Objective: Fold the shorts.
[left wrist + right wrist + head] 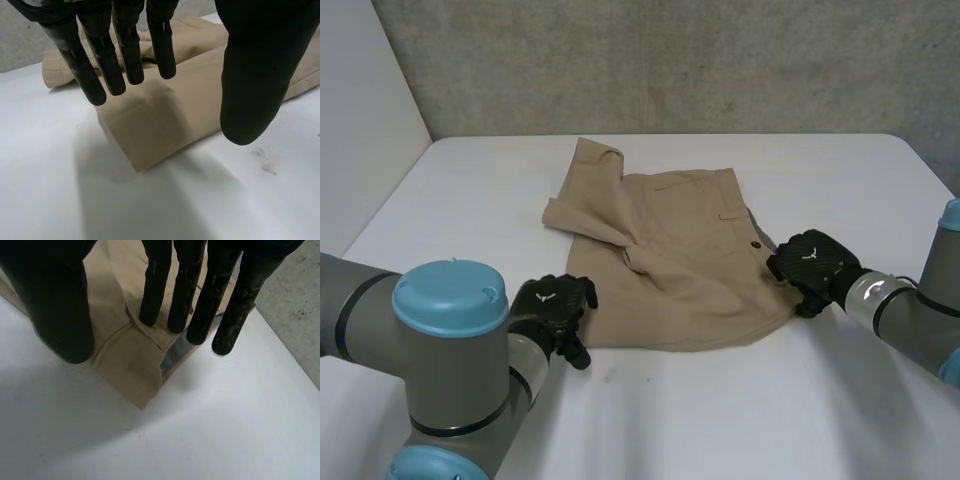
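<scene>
In the head view the tan shorts lay flat about the middle of the white surface, nearer its far edge than its near one. The waistband, with a small dark button, pointed toward the right edge, and a rumpled leg end pointed toward the far-left corner. The left robot hand sat at the near-left corner of the cloth. The right robot hand sat at its right edge, just beside the button.

In the left wrist view the left robot hand was spread wide. Its fingers were straight and the thumb stood well apart, poised over the near corner of the shorts with no cloth pinched.

In the right wrist view the right robot hand was likewise wide, with straight fingers over the waistband corner of the shorts and holding nothing.

The legs seemed to lie apart, so a lengthwise fold did not look done yet, and the far leg end was untidy. A fold across, bringing one end over the other, also appeared to be left, and neither corner was gripped yet.
</scene>
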Controlling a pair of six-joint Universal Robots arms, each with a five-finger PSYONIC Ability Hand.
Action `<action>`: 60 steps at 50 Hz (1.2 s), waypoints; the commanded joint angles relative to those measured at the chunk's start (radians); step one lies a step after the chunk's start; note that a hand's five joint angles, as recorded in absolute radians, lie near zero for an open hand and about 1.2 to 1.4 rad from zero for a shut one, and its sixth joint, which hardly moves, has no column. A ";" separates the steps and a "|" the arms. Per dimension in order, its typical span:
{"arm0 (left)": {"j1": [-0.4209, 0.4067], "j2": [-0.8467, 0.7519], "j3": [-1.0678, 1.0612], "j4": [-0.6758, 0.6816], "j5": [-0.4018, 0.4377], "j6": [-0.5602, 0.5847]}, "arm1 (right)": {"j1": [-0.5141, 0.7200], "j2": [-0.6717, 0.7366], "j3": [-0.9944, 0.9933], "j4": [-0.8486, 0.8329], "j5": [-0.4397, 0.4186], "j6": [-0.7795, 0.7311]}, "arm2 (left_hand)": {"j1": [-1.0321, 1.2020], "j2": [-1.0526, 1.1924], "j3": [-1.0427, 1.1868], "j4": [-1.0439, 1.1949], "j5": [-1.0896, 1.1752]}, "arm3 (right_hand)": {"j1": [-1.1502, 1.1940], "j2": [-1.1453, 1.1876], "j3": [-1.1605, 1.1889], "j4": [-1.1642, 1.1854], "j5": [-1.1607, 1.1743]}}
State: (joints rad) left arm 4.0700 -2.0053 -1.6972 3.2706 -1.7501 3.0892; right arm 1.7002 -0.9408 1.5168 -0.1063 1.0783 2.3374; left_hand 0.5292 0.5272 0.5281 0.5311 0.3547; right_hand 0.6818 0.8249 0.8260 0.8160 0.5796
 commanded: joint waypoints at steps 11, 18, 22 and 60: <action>0.004 -0.079 0.050 0.057 0.000 0.002 | 0.010 -0.016 -0.020 -0.027 0.003 0.051 | 0.312 0.314 0.313 0.310 0.312 | 0.714 0.571 0.570 0.580 0.642; 0.006 -0.101 0.060 0.113 0.001 0.012 | 0.010 -0.047 -0.012 -0.027 0.014 0.114 | 0.506 0.508 0.507 0.504 0.506 | 0.714 0.571 0.570 0.580 0.642; 0.009 -0.118 0.070 0.127 0.001 0.069 | 0.012 -0.067 -0.007 -0.023 0.017 0.138 | 0.509 0.511 0.510 0.507 0.509 | 0.714 0.571 0.570 0.580 0.642; 0.058 -0.156 0.082 0.081 0.012 0.151 | 0.022 -0.090 0.019 -0.021 0.019 0.160 | 0.139 0.141 0.140 0.137 0.139 | 0.714 0.571 0.570 0.580 0.642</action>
State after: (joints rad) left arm 4.1170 -2.1030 -1.6522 3.3553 -1.7395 3.2389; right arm 1.7220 -1.0293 1.5323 -0.1273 1.0967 2.4973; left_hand 0.6120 0.6033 0.6083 0.6019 0.4211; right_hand 0.9215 1.1765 1.1774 1.1918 0.9767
